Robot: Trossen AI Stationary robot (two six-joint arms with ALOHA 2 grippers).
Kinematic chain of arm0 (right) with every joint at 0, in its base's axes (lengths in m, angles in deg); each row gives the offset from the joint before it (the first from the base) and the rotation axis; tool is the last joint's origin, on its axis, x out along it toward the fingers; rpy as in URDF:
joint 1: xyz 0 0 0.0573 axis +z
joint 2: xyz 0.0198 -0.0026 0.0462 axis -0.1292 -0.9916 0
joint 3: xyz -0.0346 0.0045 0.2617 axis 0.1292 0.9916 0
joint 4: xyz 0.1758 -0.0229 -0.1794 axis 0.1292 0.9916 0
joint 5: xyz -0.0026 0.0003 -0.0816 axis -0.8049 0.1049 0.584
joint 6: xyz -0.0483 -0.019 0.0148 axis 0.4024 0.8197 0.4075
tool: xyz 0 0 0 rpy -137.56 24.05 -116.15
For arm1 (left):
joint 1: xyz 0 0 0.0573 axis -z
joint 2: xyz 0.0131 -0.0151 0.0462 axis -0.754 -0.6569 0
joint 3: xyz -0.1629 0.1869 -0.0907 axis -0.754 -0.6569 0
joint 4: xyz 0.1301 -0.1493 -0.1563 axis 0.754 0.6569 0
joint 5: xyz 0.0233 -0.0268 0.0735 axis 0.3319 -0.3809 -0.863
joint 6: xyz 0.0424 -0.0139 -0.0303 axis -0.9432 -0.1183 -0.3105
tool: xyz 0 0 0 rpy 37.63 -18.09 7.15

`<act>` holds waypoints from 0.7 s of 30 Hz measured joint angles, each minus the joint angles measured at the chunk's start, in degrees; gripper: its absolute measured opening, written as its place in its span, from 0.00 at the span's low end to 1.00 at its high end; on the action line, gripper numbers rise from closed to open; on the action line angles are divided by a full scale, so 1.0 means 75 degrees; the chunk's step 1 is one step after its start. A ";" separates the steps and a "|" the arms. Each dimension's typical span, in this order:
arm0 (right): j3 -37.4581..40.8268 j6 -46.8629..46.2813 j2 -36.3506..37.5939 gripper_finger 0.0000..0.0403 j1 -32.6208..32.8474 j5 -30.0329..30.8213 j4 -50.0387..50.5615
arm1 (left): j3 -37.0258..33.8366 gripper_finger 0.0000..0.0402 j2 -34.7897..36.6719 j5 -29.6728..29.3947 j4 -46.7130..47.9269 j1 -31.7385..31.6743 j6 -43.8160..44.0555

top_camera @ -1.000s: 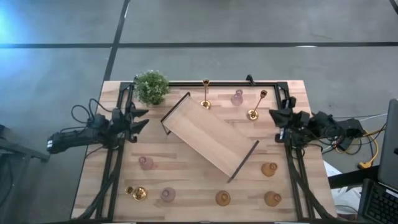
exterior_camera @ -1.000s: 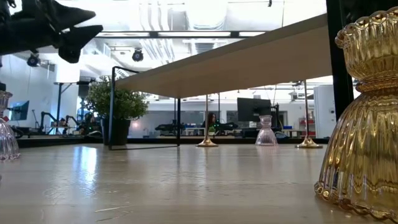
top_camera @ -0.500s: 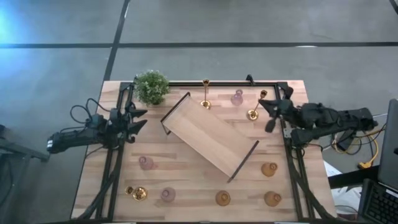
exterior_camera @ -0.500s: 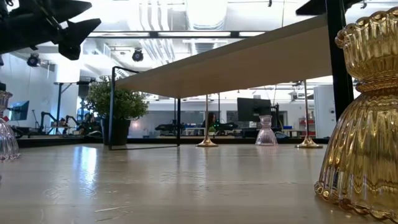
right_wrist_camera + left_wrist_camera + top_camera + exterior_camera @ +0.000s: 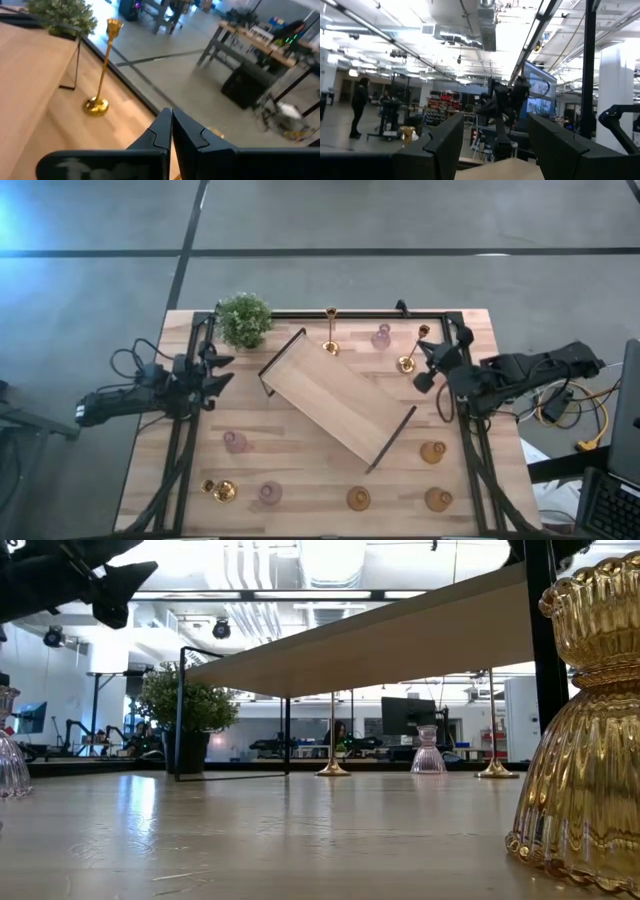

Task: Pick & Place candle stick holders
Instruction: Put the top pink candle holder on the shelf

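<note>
High view: right gripper (image 5: 420, 366) is clenched on nothing, held just beside the gold holder (image 5: 408, 360) at the table's far right; left gripper (image 5: 222, 370) is parked at left edge. Low view: amber holder (image 5: 585, 720) is seen up close. Left wrist view: fingers (image 5: 445, 142) are spread. Right wrist view: another gold holder (image 5: 102, 70) is seen standing by the tray (image 5: 30, 75).

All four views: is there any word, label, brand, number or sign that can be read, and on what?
None can be read.
Wood tray, gold holders, glass holders, plant: no text visible.
Wall screens in the left wrist view: lit, content too blurred to read.
Monitor in the low view: dark, nothing legible.
</note>
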 joint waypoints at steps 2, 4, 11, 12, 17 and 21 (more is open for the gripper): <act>0.0020 -0.0772 0.0054 0.02 0.0232 -0.0017 0.0561 | 0.0044 0.55 0.0000 0.0000 -0.0008 0.0000 -0.0153; 0.0023 -0.1596 0.0170 0.02 0.0407 -0.0014 0.1102 | 0.0050 0.55 0.0000 0.0002 0.0000 0.0000 -0.0189; 0.0065 -0.3563 0.0468 0.02 0.0655 -0.0026 0.2370 | 0.0027 0.55 -0.0009 -0.0009 0.0012 0.0000 -0.0539; 0.0079 -0.3668 0.0496 0.02 0.0655 -0.0035 0.2417 | 0.0028 0.55 -0.0009 -0.0012 0.0007 0.0000 -0.0611; 0.0134 -0.3816 0.0475 0.02 0.0658 -0.0442 0.2531 | 0.0110 0.55 -0.0009 -0.0016 0.0005 0.0003 -0.0739; 0.0177 -0.3994 0.0488 0.02 0.0654 -0.0497 0.2763 | 0.0211 0.55 -0.0009 -0.0017 0.0016 0.0003 -0.0742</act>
